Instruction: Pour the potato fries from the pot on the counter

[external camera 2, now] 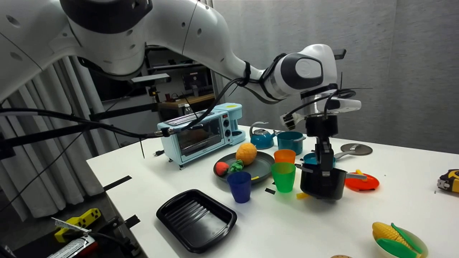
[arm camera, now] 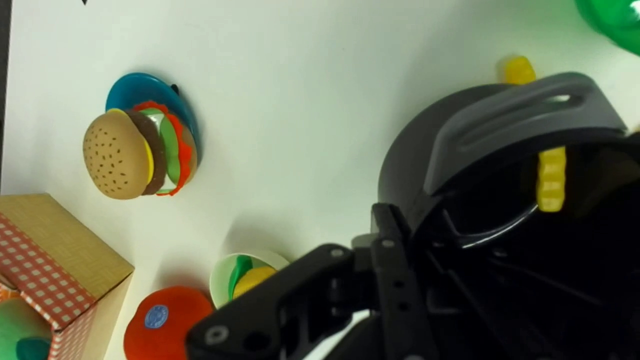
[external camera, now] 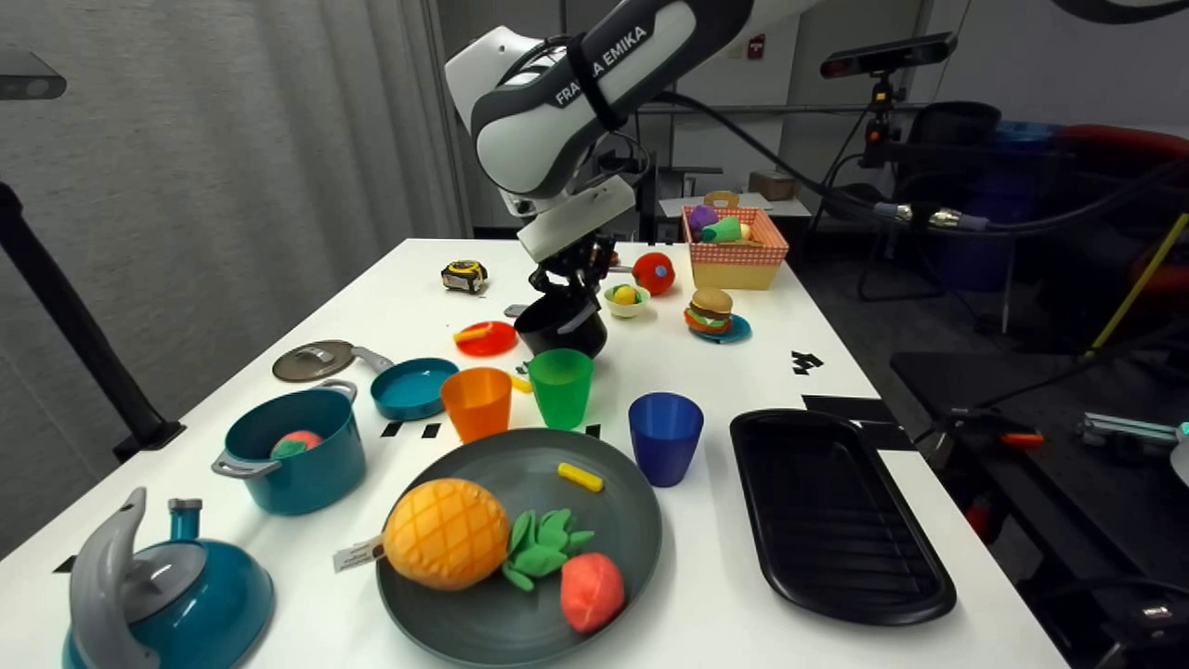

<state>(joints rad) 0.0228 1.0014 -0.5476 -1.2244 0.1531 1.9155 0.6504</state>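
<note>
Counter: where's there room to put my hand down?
There's bare counter between the tray and corn bowl, and between the toaster and tray. It's crowded between the pot and big plate: orange cup, green cup and a fry sit there.

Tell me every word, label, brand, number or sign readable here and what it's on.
"FRA" and "A EMIKA": on the arm, a black strap hiding letters between.
Too small or blurred to read any text:
Tag on the pineapple
Sticker on the red toy
Tape measure
Red wall box
Red mark on the oven
White label, low in an exterior view
</note>
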